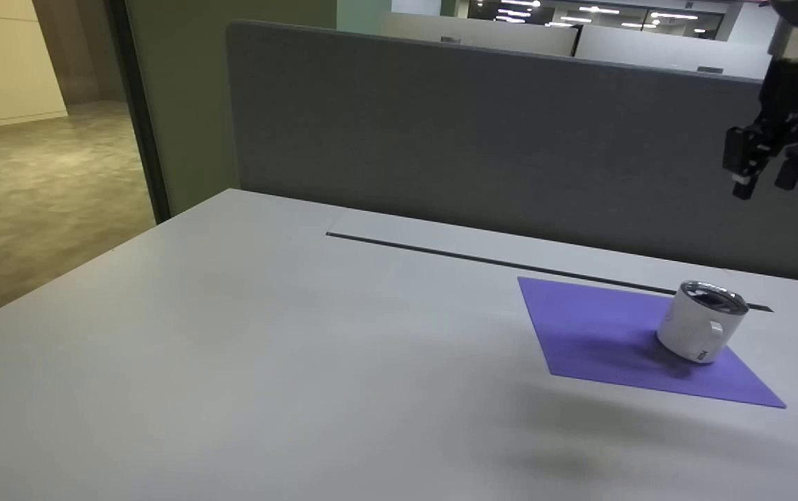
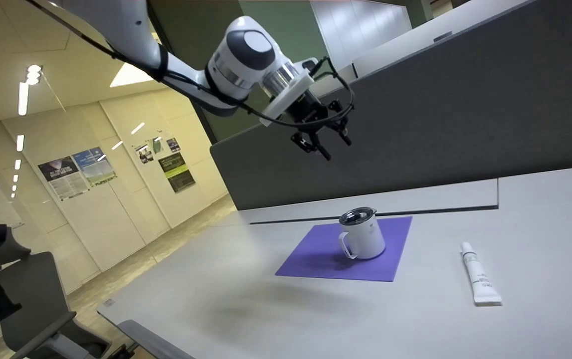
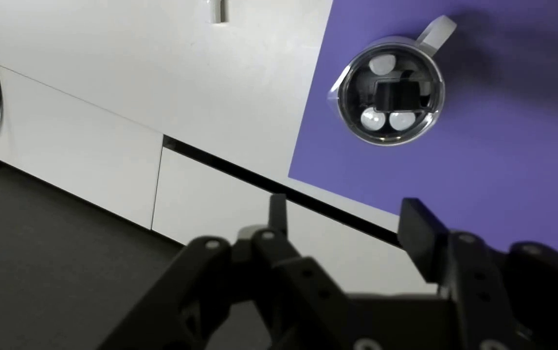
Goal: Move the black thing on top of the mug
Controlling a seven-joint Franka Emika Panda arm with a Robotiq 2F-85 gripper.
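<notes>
Black thing, seemingly the dark block on the lid of the mug, calls for bringing the gripper, spread wide and empty, straight above, then narrowing it and pushing lightly sideways so the mug stays put

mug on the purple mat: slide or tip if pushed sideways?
The mug will probably slide before tipping when pushed low: it stands upright and looks squat. The purple mat looks thin and may shift along. The handle sticks out, so a push there could spin the mug.
</notes>
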